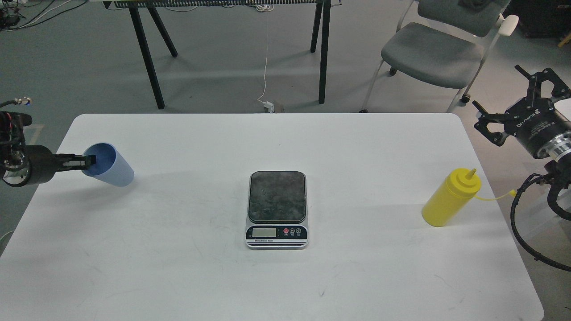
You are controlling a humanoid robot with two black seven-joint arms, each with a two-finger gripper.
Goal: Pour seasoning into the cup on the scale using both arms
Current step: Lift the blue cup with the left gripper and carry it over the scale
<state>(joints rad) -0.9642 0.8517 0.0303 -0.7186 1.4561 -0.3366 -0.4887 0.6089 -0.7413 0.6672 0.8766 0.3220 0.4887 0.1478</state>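
My left pincer (pixel 89 160) pinches the rim of the cup (pixel 109 164) at frame left; the cup's mouth faces up-left. My right pincer (pixel 519 104), upper right, is spread, holding nothing. The seasoning (pixel 450 199) stands on the worktop (pixel 178 267), nozzle leaning up-right. The scale (pixel 277 208) sits mid-frame, platform bare.

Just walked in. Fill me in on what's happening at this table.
The left pincer is at the rim of the light blue cup on the table's left side, one finger inside it. The scale sits in the middle with its platform bare. The yellow seasoning bottle stands untouched on the right, and the right pincer hangs open beyond the table's right edge. Nothing has been poured yet.
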